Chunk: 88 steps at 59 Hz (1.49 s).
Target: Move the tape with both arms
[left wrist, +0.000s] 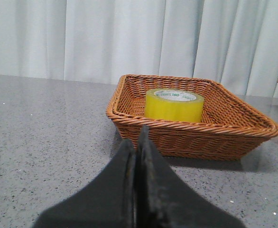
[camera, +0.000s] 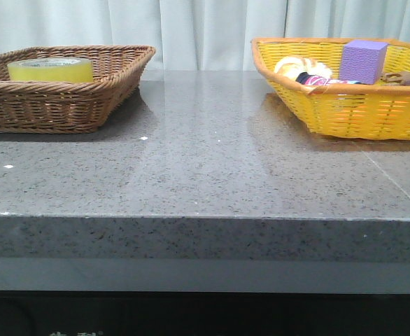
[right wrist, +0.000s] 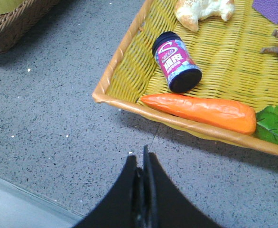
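Observation:
The yellow tape roll (camera: pixel 50 69) lies flat in the brown wicker basket (camera: pixel 65 105) at the table's back left. It also shows in the left wrist view (left wrist: pixel 174 105), inside the basket (left wrist: pixel 191 137). My left gripper (left wrist: pixel 138 135) is shut and empty, low over the table, short of the basket's near rim. My right gripper (right wrist: pixel 141 156) is shut and empty over bare table, just outside the yellow basket's (right wrist: pixel 125 102) rim. Neither arm shows in the front view.
The yellow basket (camera: pixel 352 105) at the back right holds a purple cube (camera: pixel 362 61), bread (right wrist: pixel 203 12), a dark jar with a pink label (right wrist: pixel 176 61), a carrot (right wrist: pixel 200 110) and a green leaf (right wrist: pixel 274 127). The grey speckled table (camera: pixel 212 161) lies between the baskets.

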{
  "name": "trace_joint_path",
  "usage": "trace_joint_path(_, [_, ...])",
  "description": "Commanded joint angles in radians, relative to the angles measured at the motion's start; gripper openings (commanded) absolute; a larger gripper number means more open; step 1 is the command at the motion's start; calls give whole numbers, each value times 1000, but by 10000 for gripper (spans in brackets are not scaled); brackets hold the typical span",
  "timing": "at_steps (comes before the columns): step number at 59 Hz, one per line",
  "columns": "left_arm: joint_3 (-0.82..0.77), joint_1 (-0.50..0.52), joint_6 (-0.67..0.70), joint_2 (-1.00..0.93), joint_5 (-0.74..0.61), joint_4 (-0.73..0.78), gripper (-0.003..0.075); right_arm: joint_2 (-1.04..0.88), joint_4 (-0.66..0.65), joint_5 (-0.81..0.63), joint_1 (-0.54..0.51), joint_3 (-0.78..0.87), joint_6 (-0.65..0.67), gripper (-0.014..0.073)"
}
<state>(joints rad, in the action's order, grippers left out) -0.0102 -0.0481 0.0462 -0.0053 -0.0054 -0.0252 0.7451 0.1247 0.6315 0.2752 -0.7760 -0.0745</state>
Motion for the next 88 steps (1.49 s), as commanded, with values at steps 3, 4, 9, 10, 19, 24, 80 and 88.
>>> trace_joint_path(3, [-38, 0, 10, -19, -79, -6, -20, -5, -2, -62, -9, -30, -1, -69])
trace_joint_path(4, [-38, 0, 10, -19, -79, -6, -20, -5, -2, -62, -9, -30, -1, -69])
trace_joint_path(9, [-38, 0, 10, -19, -79, -6, -20, -5, -2, -62, -9, -30, -1, -69])
trace_joint_path(10, [-38, 0, 10, -19, -79, -6, -20, -5, -2, -62, -9, -30, -1, -69])
trace_joint_path(19, [-38, 0, 10, -19, -79, -6, -20, -5, -2, -62, -9, -30, -1, -69])
trace_joint_path(24, [-38, 0, 10, -19, -79, -6, -20, -5, -2, -62, -9, -30, -1, -69])
trace_joint_path(80, [-38, 0, 10, -19, -77, -6, -20, -722, 25, -578, -276, 652, -5, -69])
trace_joint_path(88, [-38, 0, 10, -19, -77, -6, -20, -784, 25, -632, -280, 741, -5, -69])
